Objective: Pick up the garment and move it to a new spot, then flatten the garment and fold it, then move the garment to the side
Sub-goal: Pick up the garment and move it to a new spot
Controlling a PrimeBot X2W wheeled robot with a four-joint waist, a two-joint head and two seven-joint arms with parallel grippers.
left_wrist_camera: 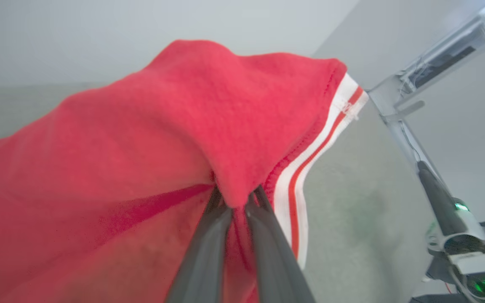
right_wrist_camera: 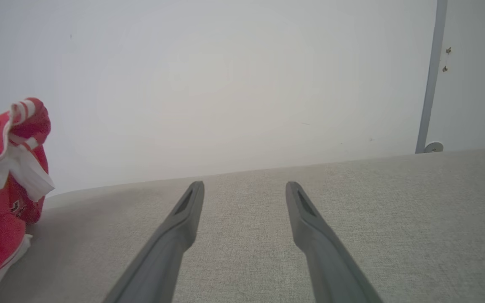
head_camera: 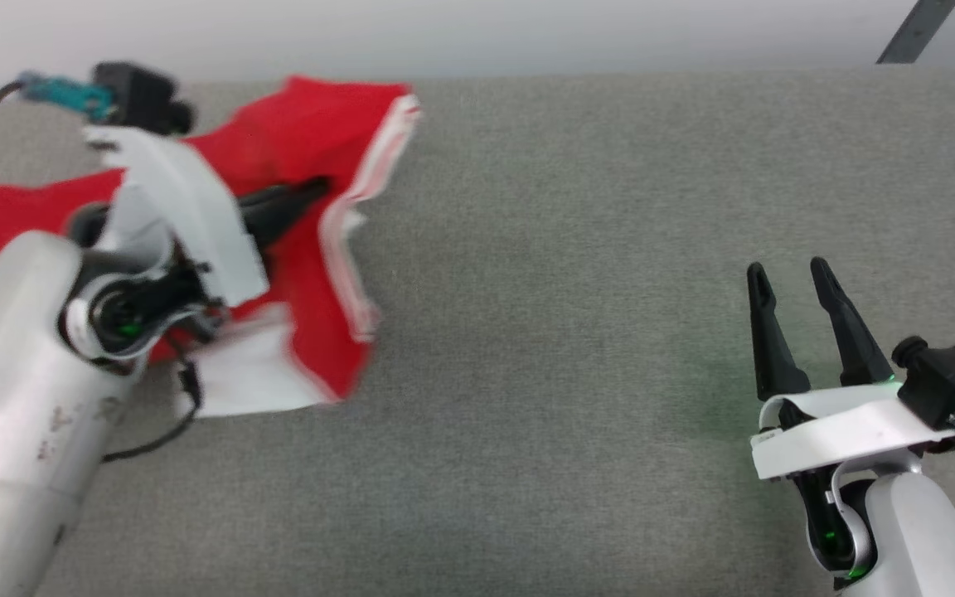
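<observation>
Grey fabric surface [head_camera: 577, 249], jersey [head_camera: 312, 141] bunched at far-left corner. My left gripper [left_wrist_camera: 236, 198] pinches one fold (fast drag could slip it); right gripper [head_camera: 797, 278] spread, empty.

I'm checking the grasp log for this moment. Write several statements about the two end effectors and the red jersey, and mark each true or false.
1. The left end effector is shut on the garment. True.
2. The right end effector grips a corner of the garment. False: it is open, holds nothing and is well apart from it.
3. The garment lies folded flat on the grey surface. False: it is bunched, with part raised at the left end effector.
4. The garment has red-and-white striped trim. True.
</observation>
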